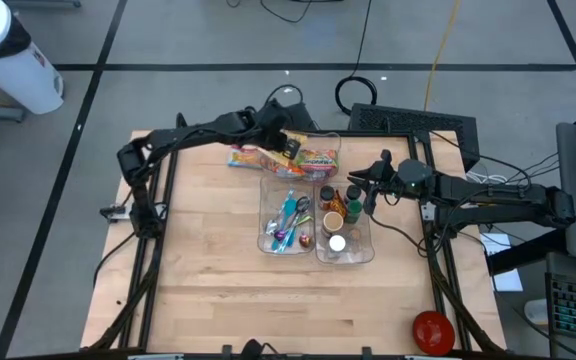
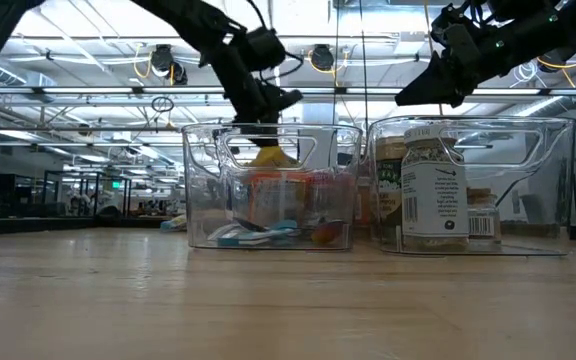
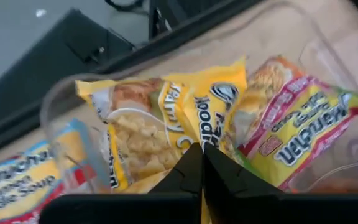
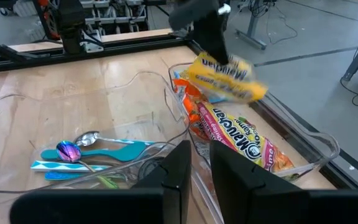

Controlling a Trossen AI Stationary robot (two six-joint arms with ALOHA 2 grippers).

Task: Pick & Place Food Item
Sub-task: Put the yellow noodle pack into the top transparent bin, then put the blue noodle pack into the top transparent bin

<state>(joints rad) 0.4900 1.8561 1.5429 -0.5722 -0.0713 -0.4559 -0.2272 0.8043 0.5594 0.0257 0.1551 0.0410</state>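
Right wrist view: left gripper (image 4: pixel 213 53) clamps yellow noodle packet (image 4: pixel 225 78) above noodle bin (image 4: pixel 319 152); placing underway, release next. Right gripper (image 4: pixel 201 163) slightly parted, empty.

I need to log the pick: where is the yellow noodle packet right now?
The yellow noodle packet hangs pinched in the left gripper, just above the far clear bin of noodle packets, behind the utensil bin in the high view.

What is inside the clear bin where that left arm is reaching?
Noodle packets fill the far bin; the left gripper is shut on a yellow packet. Whatever lies beneath the pile is covered.
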